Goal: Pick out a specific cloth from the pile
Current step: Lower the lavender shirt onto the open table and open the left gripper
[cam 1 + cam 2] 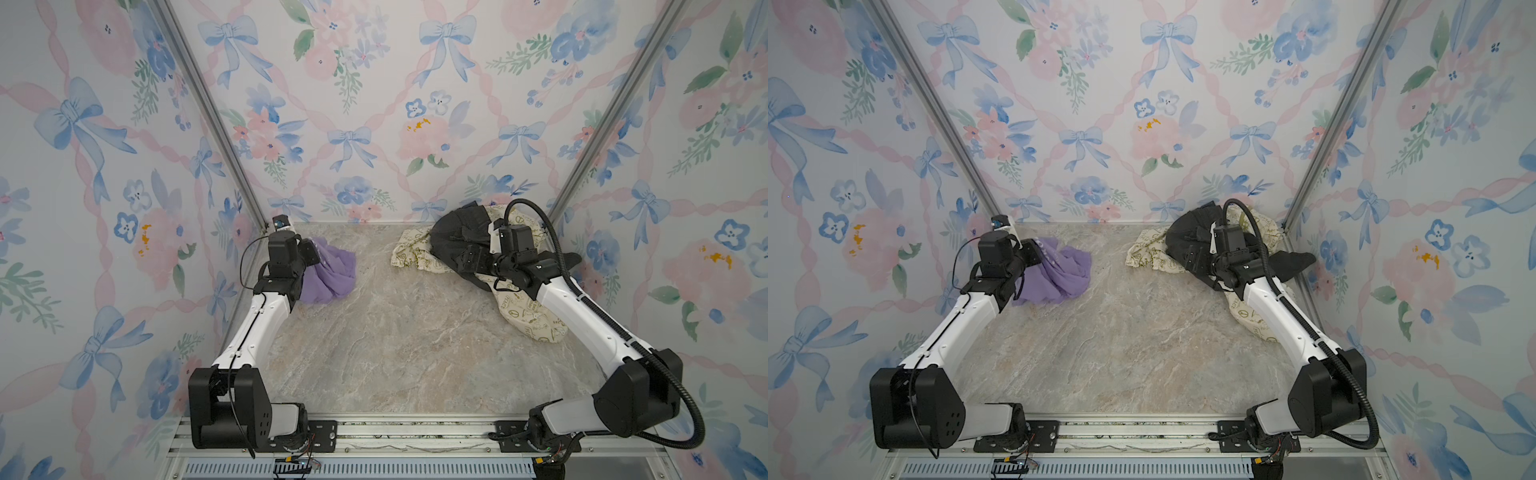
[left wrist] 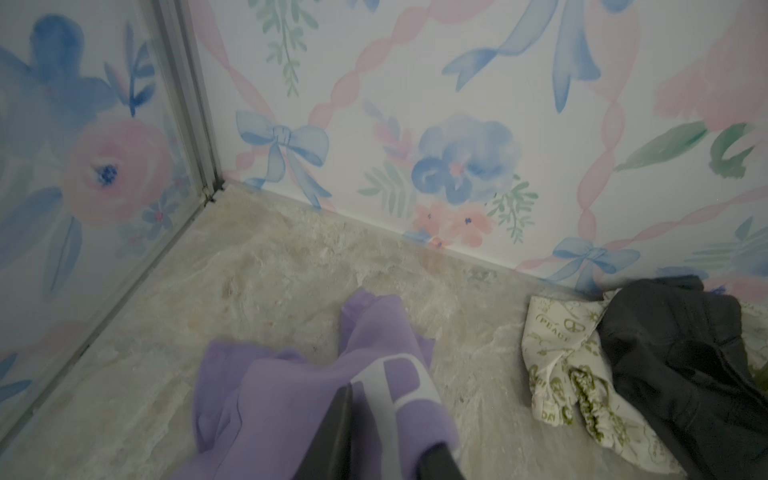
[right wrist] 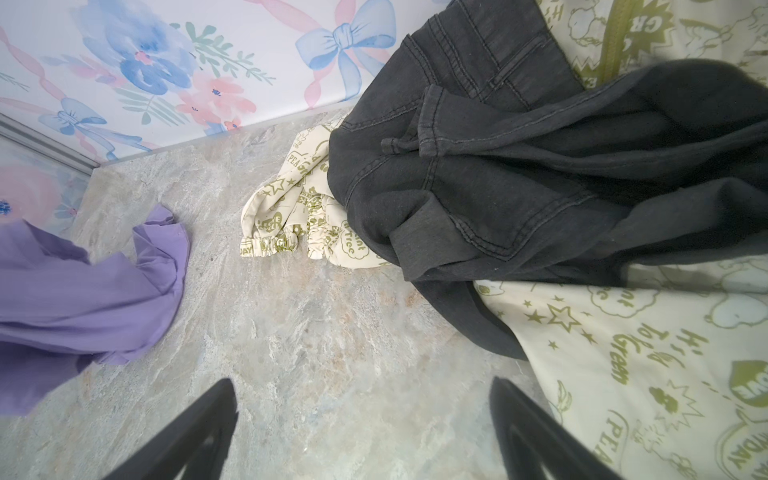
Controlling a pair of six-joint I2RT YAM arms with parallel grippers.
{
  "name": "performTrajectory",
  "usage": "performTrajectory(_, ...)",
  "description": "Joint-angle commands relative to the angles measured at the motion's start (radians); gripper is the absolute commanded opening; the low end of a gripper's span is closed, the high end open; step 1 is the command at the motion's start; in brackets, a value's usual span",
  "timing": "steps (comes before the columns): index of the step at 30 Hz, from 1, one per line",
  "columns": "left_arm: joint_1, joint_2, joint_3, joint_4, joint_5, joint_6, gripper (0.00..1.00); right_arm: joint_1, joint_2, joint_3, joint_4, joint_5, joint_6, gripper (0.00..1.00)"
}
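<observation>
The lavender cloth [image 1: 332, 270] [image 1: 1063, 270] hangs crumpled over the marble floor at the back left, apart from the pile. My left gripper [image 1: 308, 252] [image 2: 390, 419] is on the cloth's left part. Its jaws stand partly apart, and a fold with white lettering [image 2: 386, 386] lies loose between them. The pile sits at the back right: a charcoal-black garment [image 1: 457, 232] [image 3: 498, 174] on top of a cream cloth with olive print [image 1: 411, 253] [image 3: 291, 224]. My right gripper [image 1: 467, 257] [image 3: 361, 384] hangs wide open over bare floor beside the pile, holding nothing.
Floral-papered walls [image 1: 374, 124] close in the back and both sides, with metal corner posts [image 1: 216, 124]. The cream cloth runs on under the right forearm [image 1: 536, 320]. A metal rail [image 1: 395, 436] carries both arm bases at the front. Marble floor [image 1: 395, 332] spreads between the cloth and the pile.
</observation>
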Motion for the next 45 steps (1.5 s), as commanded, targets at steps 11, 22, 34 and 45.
performTrajectory(11,0.02,-0.159,0.318,-0.024,-0.008,0.033,0.98,0.005,-0.054,-0.012,0.013,0.002,0.032,0.97)
performTrajectory(22,0.018,-0.136,0.417,-0.022,0.034,-0.053,0.98,0.008,-0.158,-0.086,0.015,0.046,0.015,0.97)
performTrajectory(34,-0.089,0.096,0.321,-0.02,0.193,-0.139,0.98,-0.004,-0.195,-0.108,-0.007,0.051,-0.011,0.97)
performTrajectory(45,-0.165,0.29,0.066,-0.023,0.319,-0.216,0.98,-0.01,-0.236,-0.147,-0.033,0.049,-0.02,0.97)
